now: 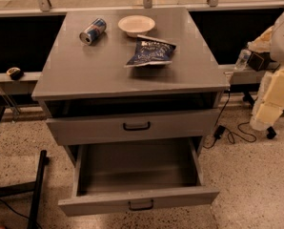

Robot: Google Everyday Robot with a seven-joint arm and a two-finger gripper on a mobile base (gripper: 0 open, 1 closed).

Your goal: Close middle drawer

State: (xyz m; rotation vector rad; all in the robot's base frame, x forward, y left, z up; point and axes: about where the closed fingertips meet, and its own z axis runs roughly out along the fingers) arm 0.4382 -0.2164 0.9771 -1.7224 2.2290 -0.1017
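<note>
The middle drawer (137, 175) is pulled far out of the grey cabinet (132, 75). Its deep plain grey tray is empty. Its low front panel, with a small black bar handle (141, 204), is near the bottom of the view. Above it a taller-fronted drawer (132, 128) with a wider black handle stands out a little. My arm and gripper (269, 109) hang at the right edge, well right of the cabinet and apart from the drawer, touching nothing.
On the cabinet top lie a can on its side (93, 31), a white bowl (136, 25) and a blue chip bag (150, 52). Cables (232, 132) lie on the floor to the right. A black frame (37, 185) stands at the left.
</note>
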